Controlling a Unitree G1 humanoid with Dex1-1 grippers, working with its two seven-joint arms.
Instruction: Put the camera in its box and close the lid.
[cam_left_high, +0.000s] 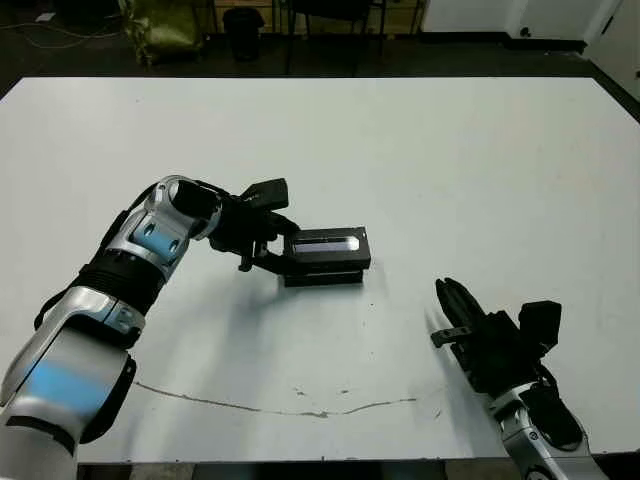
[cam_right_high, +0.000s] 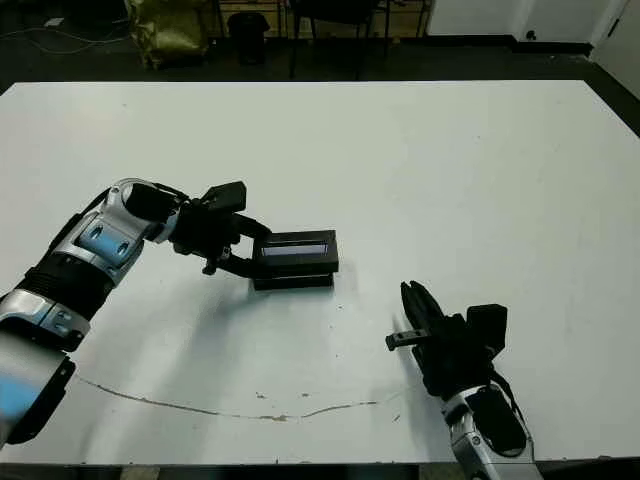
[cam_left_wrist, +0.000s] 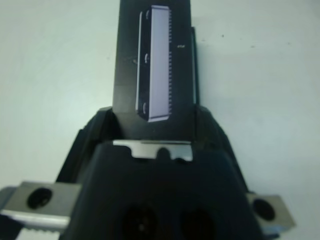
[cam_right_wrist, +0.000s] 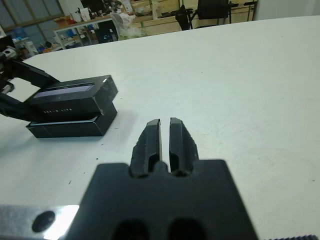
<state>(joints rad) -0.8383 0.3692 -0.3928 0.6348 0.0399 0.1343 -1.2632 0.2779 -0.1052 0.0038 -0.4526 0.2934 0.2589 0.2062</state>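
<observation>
Lid (cam_left_high: 327, 243): flat black cover with a shiny strip, held just above the box (cam_left_high: 322, 274), slightly askew, likely so it can be lowered squarely
Camera: not visible, probably already inside the box
Left gripper (cam_left_high: 278, 250): clamped on the lid's end
Right gripper (cam_left_high: 452, 305): fingers together, empty, parked well aside on the table (cam_left_high: 480, 170)

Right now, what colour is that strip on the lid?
Pale greyish-lilac, glossy, on the black lid; clearest in the left wrist view.

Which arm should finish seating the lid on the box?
Left. The left gripper already grips the lid at one end, and the lid sits on the box, not fully down. The right gripper is shut, empty and off to the side, nearer the table's front edge.
</observation>
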